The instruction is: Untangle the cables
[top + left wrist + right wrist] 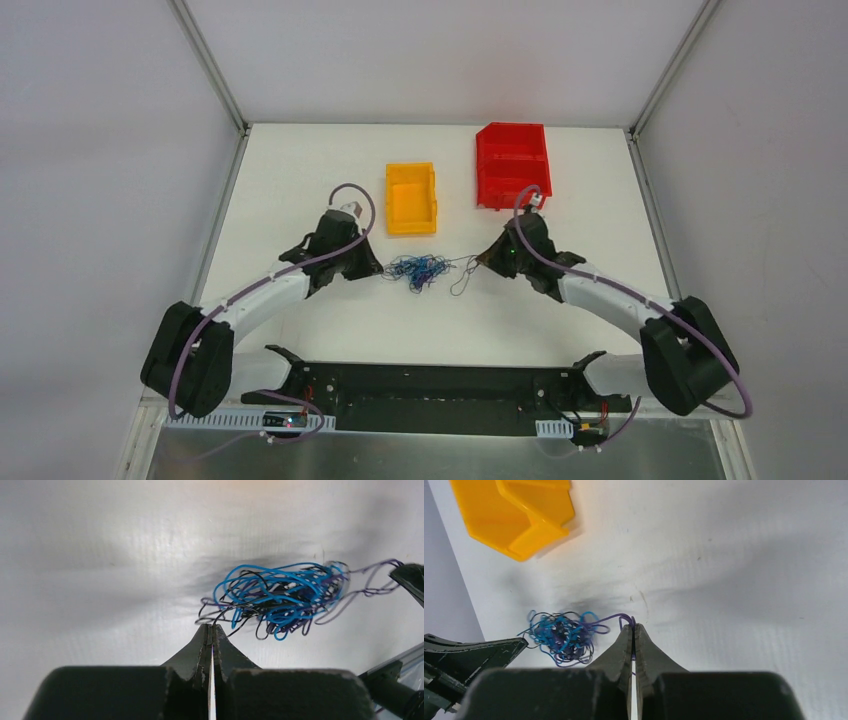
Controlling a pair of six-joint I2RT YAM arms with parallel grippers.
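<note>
The cables (pixel 420 270) are a small tangle of thin blue, black and purple wires lying on the white table between the two arms. My left gripper (pixel 378 272) sits at the tangle's left edge. In the left wrist view it (pixel 211 626) is shut, with a black strand of the cables (pixel 280 595) pinched at its tips. My right gripper (pixel 482 262) is at the tangle's right side. Seen from the right wrist, it (pixel 633 626) is shut on a purple strand that loops out of the cables (pixel 561 637).
A yellow bin (pixel 411 198) stands just behind the tangle, and its corner also shows in the right wrist view (pixel 514 510). A red bin (pixel 512 165) stands behind the right gripper. The table's side rails run along both edges.
</note>
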